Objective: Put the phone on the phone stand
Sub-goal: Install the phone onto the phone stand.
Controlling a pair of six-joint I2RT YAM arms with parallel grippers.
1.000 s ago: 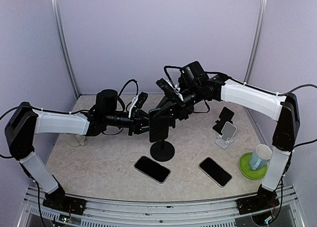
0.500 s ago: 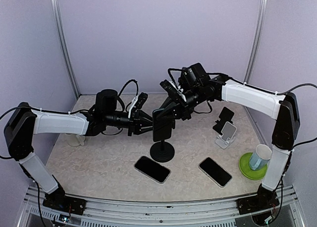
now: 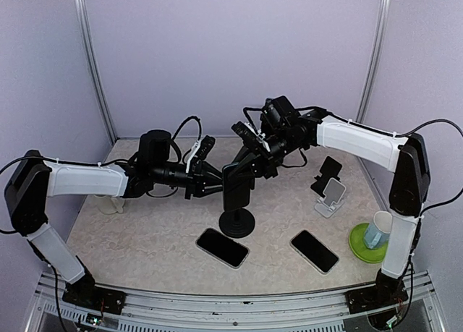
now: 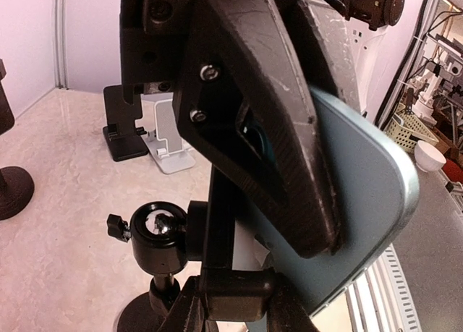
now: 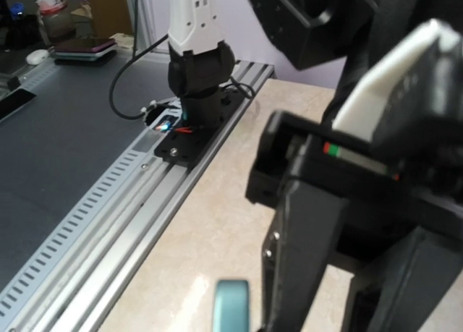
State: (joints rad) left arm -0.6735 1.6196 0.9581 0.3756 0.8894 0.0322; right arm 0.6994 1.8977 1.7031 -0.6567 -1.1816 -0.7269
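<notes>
A black phone stand (image 3: 236, 222) with a round base stands mid-table. Its ball joint (image 4: 155, 227) and upright holder (image 4: 217, 216) show in the left wrist view. My left gripper (image 3: 215, 181) is shut on the holder's lower foot (image 4: 235, 292). My right gripper (image 3: 247, 166) is shut on a blue-grey phone (image 3: 236, 191) and holds it upright against the holder's front. In the left wrist view the phone (image 4: 369, 202) sits behind a right finger (image 4: 275, 129). The right wrist view shows only the phone's top edge (image 5: 231, 309).
Two dark phones (image 3: 222, 247) (image 3: 314, 250) lie flat near the front. A black stand (image 3: 329, 169) and a white stand (image 3: 333, 194) are at the right. A cup on a green coaster (image 3: 376, 234) is far right. A white object (image 3: 108, 203) is at the left.
My right gripper has shifted slightly right and down, bringing the phone closer and more upright against the holder. The left gripper has kept its hold.
</notes>
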